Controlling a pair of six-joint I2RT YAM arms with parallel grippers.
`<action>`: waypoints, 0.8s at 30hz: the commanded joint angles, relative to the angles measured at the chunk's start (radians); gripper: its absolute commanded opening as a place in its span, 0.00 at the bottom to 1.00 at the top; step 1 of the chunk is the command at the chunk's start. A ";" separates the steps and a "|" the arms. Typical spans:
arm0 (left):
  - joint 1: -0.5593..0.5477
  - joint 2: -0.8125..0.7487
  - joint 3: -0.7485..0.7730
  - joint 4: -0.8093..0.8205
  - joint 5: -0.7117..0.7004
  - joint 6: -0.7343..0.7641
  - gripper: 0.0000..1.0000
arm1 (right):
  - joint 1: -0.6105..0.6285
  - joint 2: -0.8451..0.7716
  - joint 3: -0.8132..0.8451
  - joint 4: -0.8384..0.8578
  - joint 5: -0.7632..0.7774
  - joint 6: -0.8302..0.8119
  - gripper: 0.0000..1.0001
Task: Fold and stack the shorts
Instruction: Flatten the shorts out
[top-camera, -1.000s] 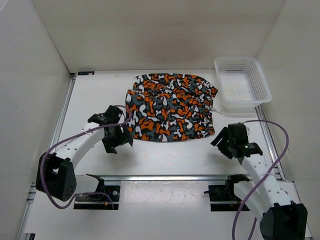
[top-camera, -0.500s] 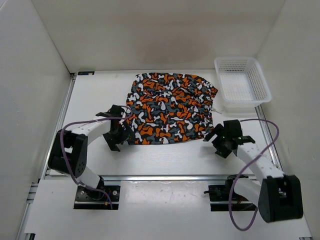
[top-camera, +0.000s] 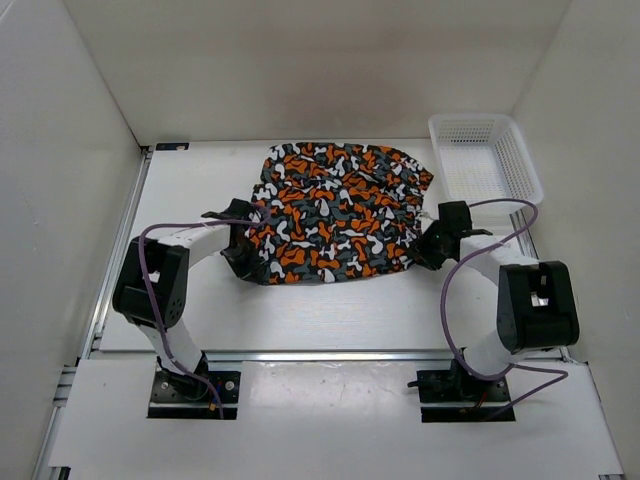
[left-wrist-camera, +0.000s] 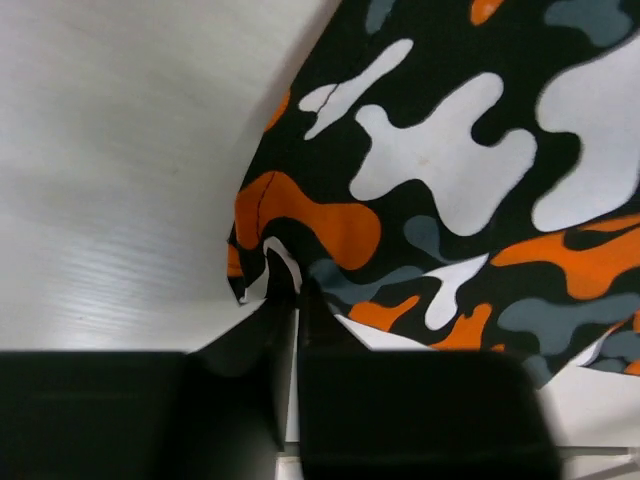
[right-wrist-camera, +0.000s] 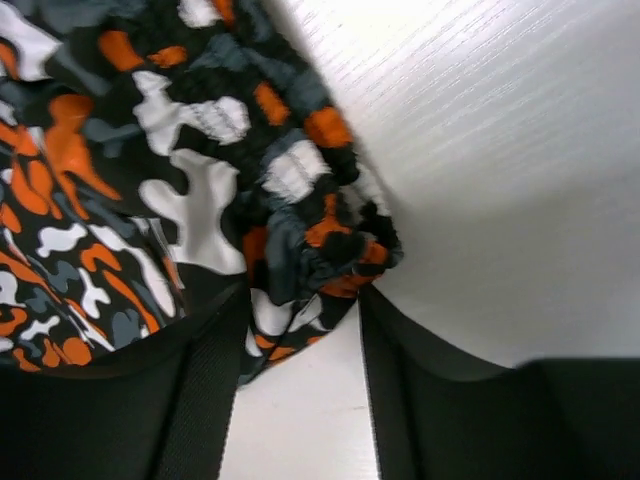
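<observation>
The shorts (top-camera: 335, 215), in orange, black, grey and white camouflage print, lie spread flat at the table's middle back. My left gripper (top-camera: 243, 262) is at their near left corner. In the left wrist view its jaws (left-wrist-camera: 285, 290) are shut, pinching the hem of the shorts (left-wrist-camera: 450, 160). My right gripper (top-camera: 425, 252) is at the near right corner. In the right wrist view its fingers (right-wrist-camera: 303, 300) press from both sides on the bunched waistband corner of the shorts (right-wrist-camera: 200, 180).
A white mesh basket (top-camera: 527, 170) stands at the back right, just beyond the right gripper. White walls enclose the table on the left, back and right. A metal rail runs along the near edge in front of the arm bases.
Both arms reached forward from the near side to the shorts' near corners. The left gripper went from wide open to closed on the fabric; the right is still closing.
</observation>
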 joint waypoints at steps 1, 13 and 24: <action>0.000 0.012 0.032 0.045 -0.023 0.014 0.10 | -0.004 0.021 0.034 0.034 -0.006 -0.012 0.34; 0.057 -0.149 0.084 -0.021 -0.048 0.057 0.10 | -0.004 -0.143 0.034 -0.055 0.058 -0.053 0.00; 0.066 -0.474 0.083 -0.191 -0.057 0.068 0.10 | -0.004 -0.522 -0.037 -0.263 0.118 -0.090 0.00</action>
